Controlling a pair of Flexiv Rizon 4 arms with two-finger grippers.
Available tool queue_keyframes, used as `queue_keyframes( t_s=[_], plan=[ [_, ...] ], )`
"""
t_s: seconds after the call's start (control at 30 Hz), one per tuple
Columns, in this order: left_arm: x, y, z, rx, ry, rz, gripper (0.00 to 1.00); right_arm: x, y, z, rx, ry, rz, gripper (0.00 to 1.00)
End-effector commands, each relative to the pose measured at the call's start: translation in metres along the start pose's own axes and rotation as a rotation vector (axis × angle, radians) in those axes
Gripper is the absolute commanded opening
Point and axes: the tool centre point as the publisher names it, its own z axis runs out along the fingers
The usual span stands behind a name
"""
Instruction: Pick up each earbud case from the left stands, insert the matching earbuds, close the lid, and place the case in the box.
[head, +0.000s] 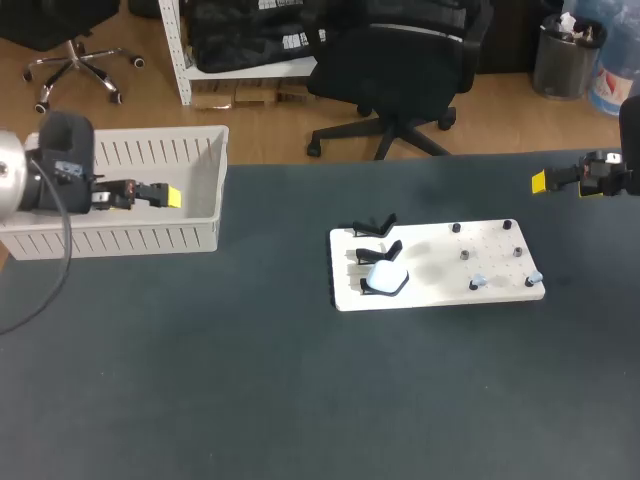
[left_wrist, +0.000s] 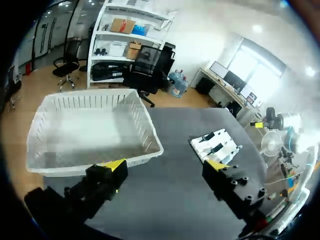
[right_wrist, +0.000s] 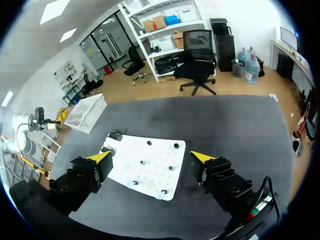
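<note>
Over a dark counter (head: 250, 380), from the head camera: a white earbud case (head: 386, 276) sits on the nearest of three black stands (head: 377, 224) at the left end of a white board (head: 430, 270). Two small earbuds (head: 479, 282) rest near the board's front right corner. The left gripper (head: 170, 196) hangs well left of the board, above the slatted white box (head: 150, 240), and the right gripper (head: 540, 181) hangs well right of the board and behind it. From the left wrist, that gripper's fingers stand wide apart with nothing between them; the box lies just beyond them and the board farther off ahead. From the right wrist, the fingers are likewise spread and bare, with the board ahead of them and the box well beyond its far end. No case has been lifted yet. The likely trouble is at the stands: their prongs crowd the case, so an off-centre grasp could tip it or drag the loose-looking board, and a low sweep across the board's right end could knock the earbuds off. Open counter lies on all sides of the board, widest in front of it, though the box sits hard against the counter's left edge.
</note>
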Motion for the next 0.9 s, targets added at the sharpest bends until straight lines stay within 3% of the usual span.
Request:
queue_keyframes(
  t_s=[0.03, 0.3, 0.37, 0.43, 0.6, 0.9],
  plan=[
    [-0.022, -0.006, 0.015, 0.071, 0.016, 0.112, 1.00, 0.000, -0.001, 0.000, -0.002, 0.001, -0.001, 1.00],
    [-0.047, -0.053, 0.040, 0.226, 0.030, 0.470, 1.00, 0.000, -0.001, 0.000, -0.002, 0.001, -0.001, 1.00],
    [-0.048, -0.061, 0.044, 0.253, 0.032, 0.519, 1.00, 0.000, -0.001, 0.000, -0.002, 0.001, -0.001, 1.00],
    [-0.045, -0.082, 0.052, 0.289, 0.014, 0.651, 1.00, 0.000, -0.001, 0.000, -0.002, 0.001, -0.001, 1.00],
    [-0.035, -0.111, 0.060, 0.382, -0.031, 0.817, 1.00, 0.000, -0.001, 0.000, -0.002, 0.001, -0.001, 1.00],
    [-0.006, -0.139, 0.077, 0.483, -0.089, 0.983, 1.00, 0.000, -0.001, 0.000, -0.002, 0.001, -0.001, 1.00]
  ],
)
